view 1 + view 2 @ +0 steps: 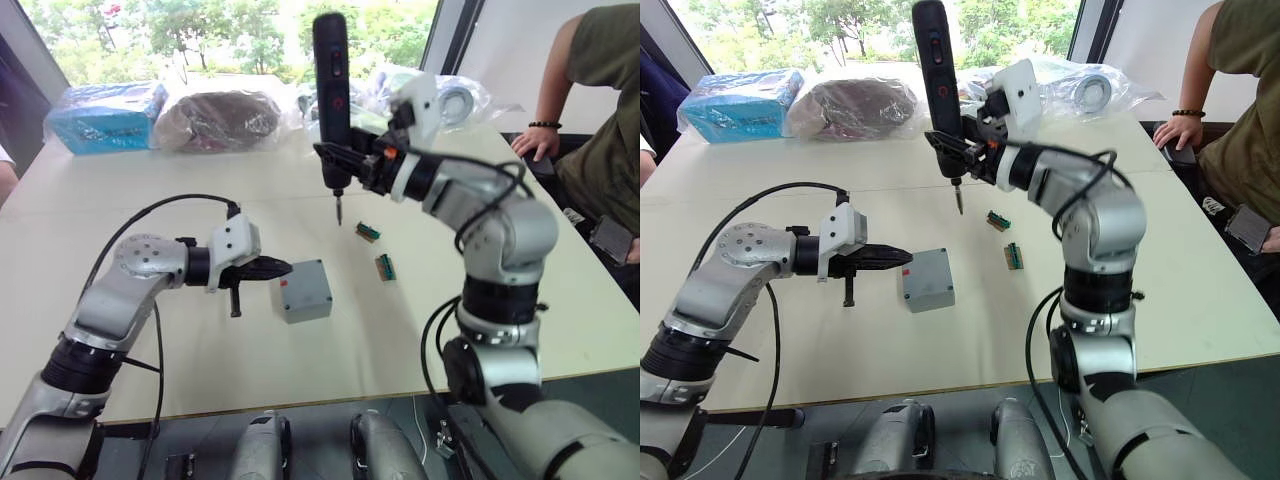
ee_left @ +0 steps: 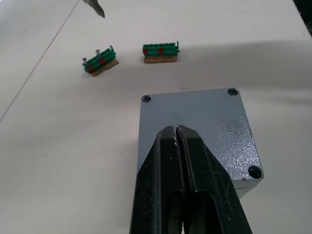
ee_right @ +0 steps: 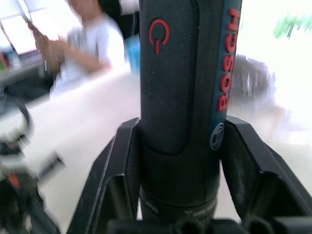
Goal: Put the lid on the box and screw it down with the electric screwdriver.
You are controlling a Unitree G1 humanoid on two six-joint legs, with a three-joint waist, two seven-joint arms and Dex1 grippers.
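While the right gripper (image 1: 345, 160) clamped the one electric screwdriver (image 1: 331, 95) upright above the table (image 1: 120, 200), bit pointing down, the left gripper (image 2: 179, 146) hovered with fingers pressed together, empty, over the left edge of the single grey box (image 2: 214, 122), whose lid (image 1: 305, 284) was already seated on top. Two green-and-red terminal blocks (image 1: 368, 232) lay just beyond, apart from each other. One person's hand (image 1: 535, 142) rested at the table's far right corner

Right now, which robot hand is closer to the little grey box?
Left. The left gripper, fingers shut, sits right at the edge of the box with the lid on it. The right gripper is up high beyond it, holding the electric screwdriver upright.
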